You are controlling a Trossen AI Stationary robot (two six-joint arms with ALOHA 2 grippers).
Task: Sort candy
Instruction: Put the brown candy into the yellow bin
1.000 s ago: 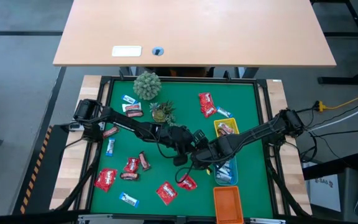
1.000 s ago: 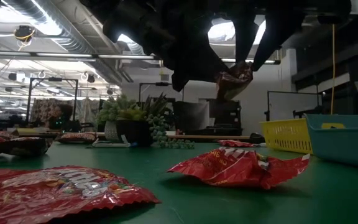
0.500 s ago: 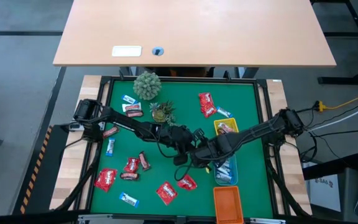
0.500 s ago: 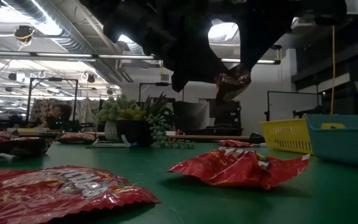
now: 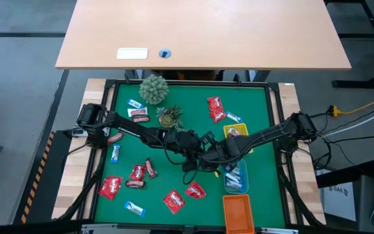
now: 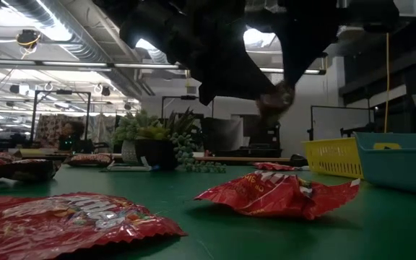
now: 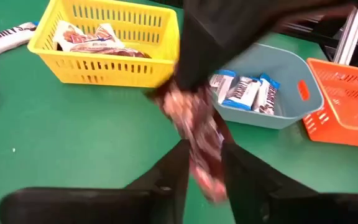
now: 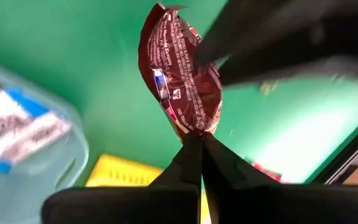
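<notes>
Your right gripper (image 8: 199,140) is pinched on one end of a crinkled maroon foil candy packet (image 8: 182,74), its dark fingers meeting at the wrapper's crimped edge. In the left wrist view the same packet (image 7: 194,134) hangs blurred between that arm's own fingers (image 7: 173,171), which stand narrowly apart on either side of it; you can't tell there whether the left gripper (image 7: 201,168) actually grips it. From above, both grippers meet mid-mat, the left gripper (image 5: 197,151) just left of the right gripper (image 5: 214,155), near the baskets.

Since the previous half second, the packet has gone from sharp to smeared in the low view (image 6: 274,95) and sits slightly right of where it was. The right gripper has shifted a little toward the far right, closer to the yellow slotted plastic basket (image 5: 226,133).

Materials on your table:
- Green felt-like mat (image 5: 193,114), smooth and flat.
- The yellow basket (image 7: 79,65) holds brown-and-white wrapped bars.
- A pale blue smooth plastic tub (image 7: 303,109) holds blue-and-white wrapped sweets (image 7: 244,93).
- An orange slotted plastic basket (image 7: 347,115) sits beside the tub.
- Glossy red crumpled packets (image 5: 174,200) lie scattered over the near left of the mat; one fills the near low view (image 6: 280,195).
- Two small green potted plants (image 5: 154,88) stand at the far edge.
</notes>
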